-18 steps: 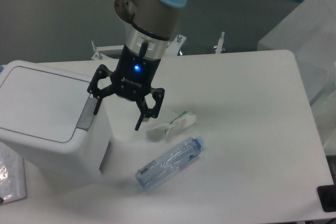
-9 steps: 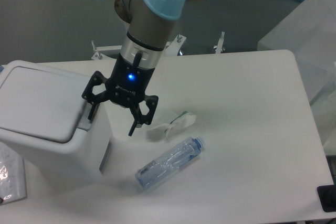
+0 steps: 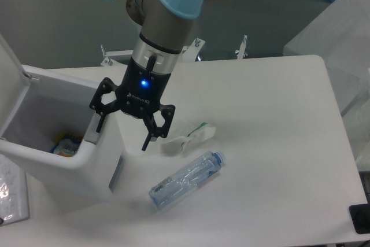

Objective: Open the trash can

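Note:
The white trash can (image 3: pixel 63 160) stands at the left of the table. Its lid (image 3: pixel 10 79) is swung up and stands open at the far left. The inside shows, with a blue and orange item (image 3: pixel 66 144) at the bottom. The grey push-button tab (image 3: pixel 92 133) sits on the can's right rim. My gripper (image 3: pixel 122 134) is open and empty, pointing down. Its left finger (image 3: pixel 99 123) is right at the tab and its right finger hangs just past the can's right side.
A clear crushed plastic bottle (image 3: pixel 186 179) lies on the table right of the can. A white piece of packaging with a green mark (image 3: pixel 188 136) lies just behind it. A plastic-wrapped item (image 3: pixel 11 192) sits at the lower left edge.
The gripper moved slightly left at the tab. The lid, flat and shut before, has sprung up and now stands open.

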Controlling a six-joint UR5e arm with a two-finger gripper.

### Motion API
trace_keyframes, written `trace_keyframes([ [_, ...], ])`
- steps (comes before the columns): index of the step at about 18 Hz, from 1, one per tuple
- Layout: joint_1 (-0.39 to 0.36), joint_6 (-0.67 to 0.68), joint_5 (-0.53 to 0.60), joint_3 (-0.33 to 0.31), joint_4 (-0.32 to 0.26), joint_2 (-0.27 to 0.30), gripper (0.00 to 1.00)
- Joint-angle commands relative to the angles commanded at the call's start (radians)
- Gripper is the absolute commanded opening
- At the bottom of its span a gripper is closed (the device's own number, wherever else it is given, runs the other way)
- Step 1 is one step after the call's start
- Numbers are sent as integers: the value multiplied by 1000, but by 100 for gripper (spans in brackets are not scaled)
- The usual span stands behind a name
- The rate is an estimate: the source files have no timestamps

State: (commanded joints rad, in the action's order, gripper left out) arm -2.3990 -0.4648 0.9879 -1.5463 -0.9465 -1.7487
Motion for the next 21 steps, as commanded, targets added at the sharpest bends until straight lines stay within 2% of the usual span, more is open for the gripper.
trace_keyframes([
  [5, -115, -69, 14, 5, 5, -17, 100],
  [7, -156, -186, 93, -8, 5, -20, 100],
  [8, -199, -298, 166, -17, 5, -37, 100],
  [11, -268, -484, 282, -26, 2, -96, 100],
  [13, -305, -599, 377, -38, -11, -100, 100],
  [18, -302, -810, 478, -70, -15, -106, 100],
  [21, -290, -838, 546, -75, -15, -123, 100],
])
